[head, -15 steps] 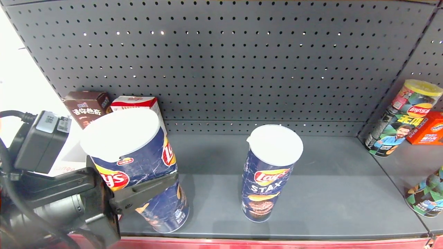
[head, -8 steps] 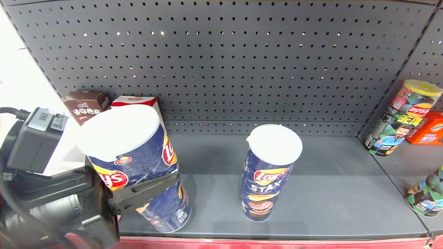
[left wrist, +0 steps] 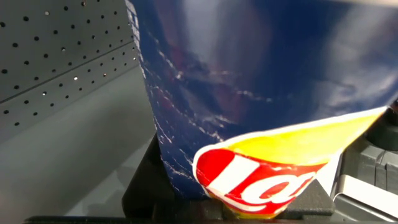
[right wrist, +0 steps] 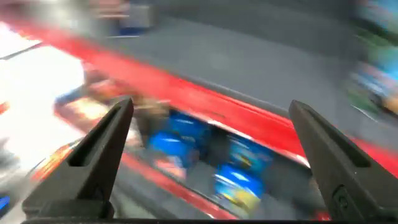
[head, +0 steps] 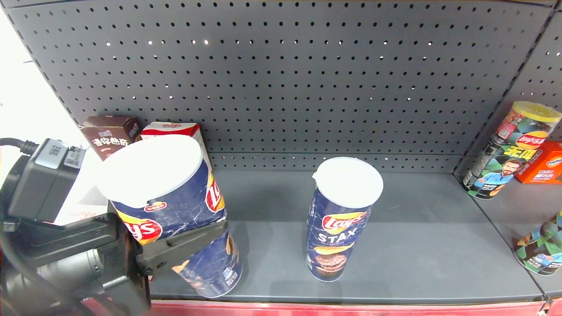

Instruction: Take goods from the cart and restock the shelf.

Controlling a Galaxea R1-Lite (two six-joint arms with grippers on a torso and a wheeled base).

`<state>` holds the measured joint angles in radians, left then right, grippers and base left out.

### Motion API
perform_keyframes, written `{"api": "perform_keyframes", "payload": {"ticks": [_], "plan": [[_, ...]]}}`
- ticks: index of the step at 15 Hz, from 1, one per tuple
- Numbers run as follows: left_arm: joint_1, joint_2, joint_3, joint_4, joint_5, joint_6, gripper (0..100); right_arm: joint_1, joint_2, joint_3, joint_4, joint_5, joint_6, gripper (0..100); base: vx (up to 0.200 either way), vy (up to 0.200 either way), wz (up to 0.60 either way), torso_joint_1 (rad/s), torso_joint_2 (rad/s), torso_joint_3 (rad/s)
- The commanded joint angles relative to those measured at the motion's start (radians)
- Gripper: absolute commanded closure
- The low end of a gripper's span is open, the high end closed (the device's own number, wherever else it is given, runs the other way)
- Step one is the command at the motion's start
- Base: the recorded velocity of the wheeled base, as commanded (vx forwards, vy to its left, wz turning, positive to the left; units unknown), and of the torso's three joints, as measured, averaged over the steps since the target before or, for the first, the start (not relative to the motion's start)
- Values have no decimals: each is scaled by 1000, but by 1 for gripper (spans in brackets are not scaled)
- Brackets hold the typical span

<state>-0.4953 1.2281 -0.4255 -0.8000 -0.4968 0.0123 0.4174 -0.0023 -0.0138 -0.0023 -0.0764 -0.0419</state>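
My left claw (head: 175,230) sits at the lower left of the head view, clamped across the middle of a blue can (head: 169,206). One dark finger crosses the can's front and the other is hidden behind it. The can has a white lid and leans, its top tipped toward the left of the frame and its base down at the front edge of the shelf (head: 417,245) (I cannot tell whether the base touches the grey board). In my left wrist view the can (left wrist: 249,81) looms close, with the shelf floor and the pegboard behind it.

A second can (head: 340,219) of the same blue kind stands upright on the shelf at the centre of the frame, well apart from mine. Behind my can, against the pegboard (head: 281,79), stand a brown box (head: 109,134) and a red box (head: 173,129), side by side. At the right edge of the head view, past the shelf divider, a yellow-lid can (head: 511,149) leans beside an orange box (head: 542,164).

My right claw (right wrist: 211,109) has its two fingers spread wide apart with nothing between them. Beyond it the view is blurred: a red shelf edge (right wrist: 249,118) runs slantwise across the frame, with blue packs (right wrist: 180,140) beneath it.
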Motion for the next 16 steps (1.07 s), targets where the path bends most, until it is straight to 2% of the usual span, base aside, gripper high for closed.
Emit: {"api": "perform_keyframes", "payload": {"ticks": [1,7,16], "plan": [[0,-7,1,2,0,0,100,6,2,14,-1,24,7,0,0,0,0,0,0,0],[-2,-7,-27,4,-3,0,100,7,2,14,-1,20,34,0,0,0,0,0,0,0],[1,87,-197,36,-5,-8,100,7,2,14,-1,20,34,0,0,0,0,0,0,0]]}}
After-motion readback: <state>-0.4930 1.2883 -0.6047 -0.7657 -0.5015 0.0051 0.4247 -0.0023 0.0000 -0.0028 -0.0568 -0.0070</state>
